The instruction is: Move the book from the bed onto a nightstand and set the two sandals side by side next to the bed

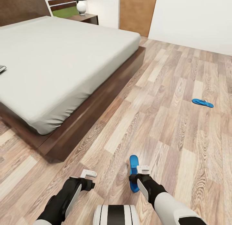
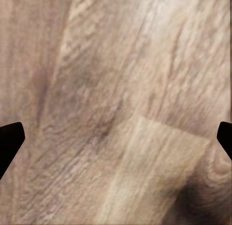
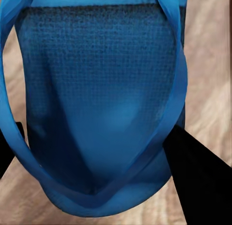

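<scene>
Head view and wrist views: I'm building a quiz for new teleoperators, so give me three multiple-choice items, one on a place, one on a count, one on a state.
1. Where does the far sandal lie?
A. on the bed
B. on the wood floor, out to the right
C. on the nightstand

2. How many blue sandals show in the head view?
A. one
B. two
C. three

3. What is between the right tool's fingers?
A. the near sandal
B. a book
C. nothing

Answers:
1 B, it rests on bare floor planks, apart from the bed.
2 B, one lies far right, one is at the right tool.
3 A, the right wrist view shows blue sole and straps between the dark fingers.
</scene>
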### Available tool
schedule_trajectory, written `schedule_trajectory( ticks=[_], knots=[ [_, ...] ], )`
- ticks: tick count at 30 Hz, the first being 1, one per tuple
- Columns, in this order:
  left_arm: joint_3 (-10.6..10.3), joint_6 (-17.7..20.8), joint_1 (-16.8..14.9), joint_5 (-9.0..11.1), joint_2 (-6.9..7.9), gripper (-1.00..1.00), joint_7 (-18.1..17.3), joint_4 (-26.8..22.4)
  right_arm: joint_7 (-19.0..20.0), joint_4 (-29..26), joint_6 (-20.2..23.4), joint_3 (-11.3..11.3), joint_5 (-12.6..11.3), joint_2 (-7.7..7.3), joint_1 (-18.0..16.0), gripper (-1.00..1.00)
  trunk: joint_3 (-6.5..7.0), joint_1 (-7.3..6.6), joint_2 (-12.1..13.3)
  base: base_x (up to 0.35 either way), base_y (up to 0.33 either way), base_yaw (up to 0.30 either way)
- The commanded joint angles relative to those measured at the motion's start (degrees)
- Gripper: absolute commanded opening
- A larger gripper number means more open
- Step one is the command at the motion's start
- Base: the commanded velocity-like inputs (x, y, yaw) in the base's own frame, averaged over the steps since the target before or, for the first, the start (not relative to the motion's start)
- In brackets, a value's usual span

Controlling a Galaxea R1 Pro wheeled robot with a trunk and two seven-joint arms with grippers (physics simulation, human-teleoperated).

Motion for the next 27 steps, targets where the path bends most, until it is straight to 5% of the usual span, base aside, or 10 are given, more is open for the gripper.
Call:
schedule_trajectory(
  ticks=[1,27],
  knots=[
    [-0.2,0.2,0.0,-0.1,0.01,1.00,0.0,0.1,-0.2,-0.1,-0.7,0.1,0.0,0.01,0.4,-1.00,0.19,-0.03,0.0,0.000,0.000,0.000],
    [-1.1,-1.3,-0.1,-0.2,-0.06,1.00,0.0,2.4,-0.2,0.4,-7.7,-0.1,0.0,-0.27,4.9,-1.00,5.95,-0.70,0.3,0.000,0.000,0.000]
  ],
)
